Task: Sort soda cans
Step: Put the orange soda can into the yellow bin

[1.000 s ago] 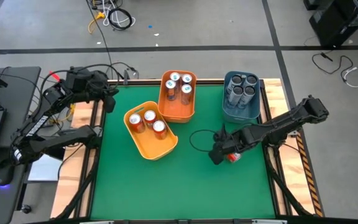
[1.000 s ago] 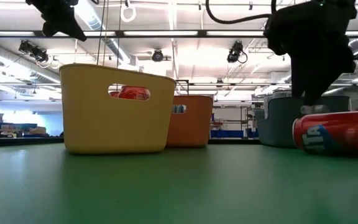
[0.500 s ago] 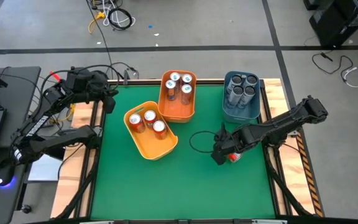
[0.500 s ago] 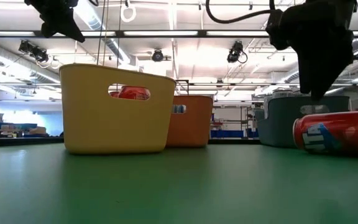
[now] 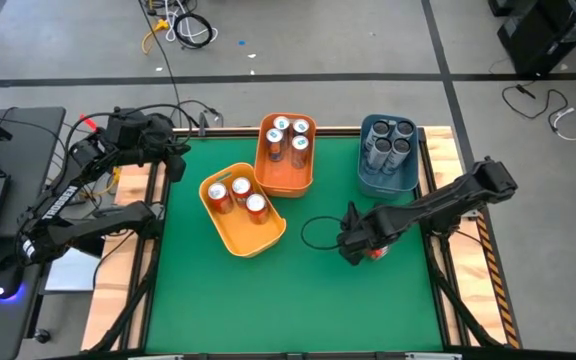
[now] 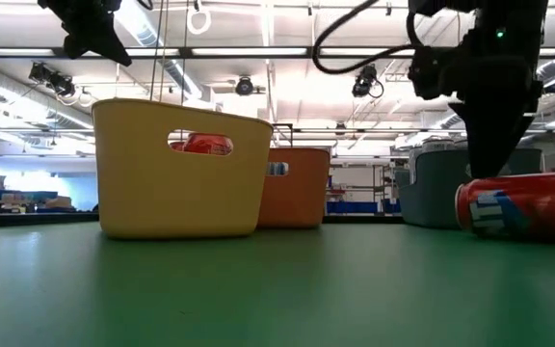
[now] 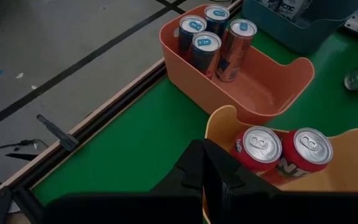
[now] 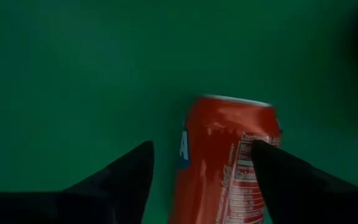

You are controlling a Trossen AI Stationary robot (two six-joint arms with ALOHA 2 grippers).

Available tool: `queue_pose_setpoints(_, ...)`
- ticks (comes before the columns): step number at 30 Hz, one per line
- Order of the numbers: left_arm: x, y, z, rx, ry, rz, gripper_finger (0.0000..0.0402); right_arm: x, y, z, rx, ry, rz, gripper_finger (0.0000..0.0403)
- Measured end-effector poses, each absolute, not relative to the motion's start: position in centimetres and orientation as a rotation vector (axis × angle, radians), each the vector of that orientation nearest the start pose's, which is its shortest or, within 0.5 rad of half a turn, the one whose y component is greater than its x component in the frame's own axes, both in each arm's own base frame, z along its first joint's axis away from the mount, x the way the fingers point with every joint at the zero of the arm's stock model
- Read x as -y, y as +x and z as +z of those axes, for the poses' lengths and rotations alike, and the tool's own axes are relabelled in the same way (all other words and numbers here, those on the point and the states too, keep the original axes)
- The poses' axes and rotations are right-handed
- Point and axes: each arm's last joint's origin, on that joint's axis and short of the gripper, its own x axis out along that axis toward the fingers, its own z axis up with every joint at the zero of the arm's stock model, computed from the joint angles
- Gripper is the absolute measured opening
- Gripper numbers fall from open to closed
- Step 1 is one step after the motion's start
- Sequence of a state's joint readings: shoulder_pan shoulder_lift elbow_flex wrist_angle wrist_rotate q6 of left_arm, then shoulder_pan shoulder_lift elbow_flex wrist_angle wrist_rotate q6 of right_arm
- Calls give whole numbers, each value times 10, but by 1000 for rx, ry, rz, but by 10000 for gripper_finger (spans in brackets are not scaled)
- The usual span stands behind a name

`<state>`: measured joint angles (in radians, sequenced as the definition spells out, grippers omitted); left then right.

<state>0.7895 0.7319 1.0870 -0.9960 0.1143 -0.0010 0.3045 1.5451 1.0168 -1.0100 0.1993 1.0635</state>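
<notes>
The red can [image 8: 227, 158] lies on its side on the green table [image 5: 308, 300], on the right part, near the blue bin [image 5: 388, 170] and well apart from the yellow bin [image 5: 238, 228] where three other red cans [image 5: 236, 193] already stand. I judge it is light, stiff but thin-walled, with a smooth round side, so it can roll or slip if it is pushed from one side only. The best hold is across the middle of the body, one finger on each side, with moderate force so the wall does not dent. The right gripper [image 8: 201, 165] hangs directly over it with its fingers spread, nothing held. The left gripper [image 7: 204, 180] waits closed at the far left corner of the table.
</notes>
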Motion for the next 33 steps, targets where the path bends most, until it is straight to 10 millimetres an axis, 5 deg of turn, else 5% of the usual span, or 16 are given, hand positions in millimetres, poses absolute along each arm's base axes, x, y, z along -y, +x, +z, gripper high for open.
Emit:
queue_pose_setpoints(9,-76,80,363,-589,-287,652,0,-65,252,187,-1372,416,-736,353)
queue_pose_setpoints(15,-75,79,363,-593,-289,652,0,-63,252,155,-1533,270,-596,373)
queue_pose_setpoints(23,-76,79,363,-592,-289,652,0,-68,263,135,-1648,182,-425,336)
queue_pose_setpoints(27,-75,80,363,-592,-290,652,0,-69,267,144,-1649,156,-385,272)
queue_pose_setpoints(33,-76,80,363,-590,-291,653,0,-70,276,164,-1562,157,-319,273)
